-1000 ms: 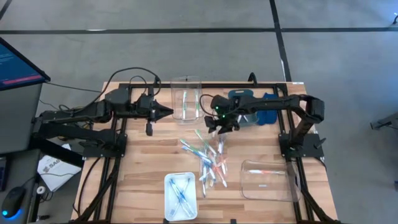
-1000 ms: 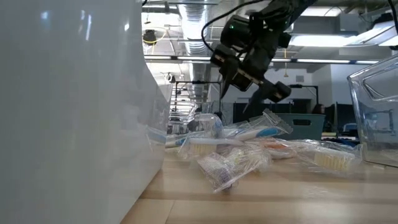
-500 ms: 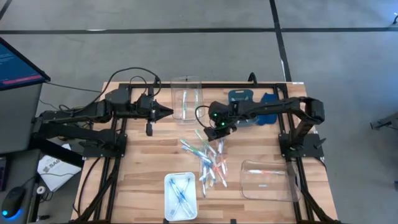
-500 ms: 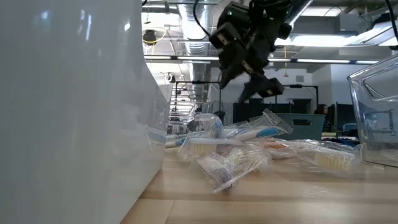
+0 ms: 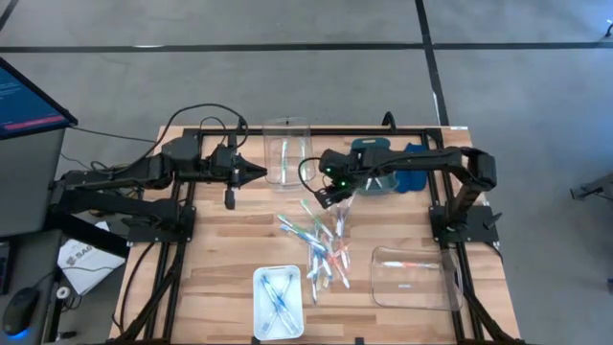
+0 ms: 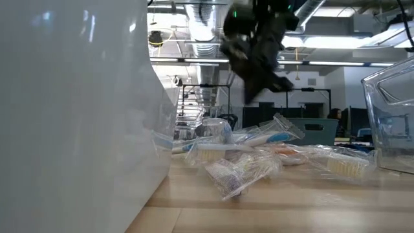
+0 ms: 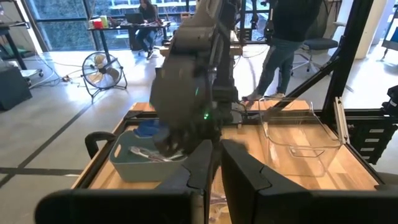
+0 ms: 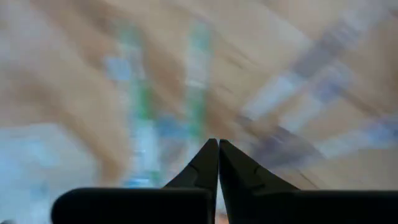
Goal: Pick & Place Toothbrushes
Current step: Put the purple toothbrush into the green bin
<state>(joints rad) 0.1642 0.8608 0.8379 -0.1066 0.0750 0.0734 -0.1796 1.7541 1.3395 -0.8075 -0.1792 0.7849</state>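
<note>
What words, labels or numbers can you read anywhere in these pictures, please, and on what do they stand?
None can be read.
Monitor beside the table: lines of text, too small to read.
White sheet on the floor under the left arm: dark print, too small to read.

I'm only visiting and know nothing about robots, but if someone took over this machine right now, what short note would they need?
Right gripper: shut, nothing visible between its fingers, raised above the far end of the toothbrush pile.
Left gripper: shut, waiting beside the clear bin at the far edge.
Done: a few toothbrushes lie in the clear bin, the white tray at the near edge and the clear tub on the right.
Left: most toothbrushes are still loose in the pile mid-table; the right arm must go down for another.
</note>
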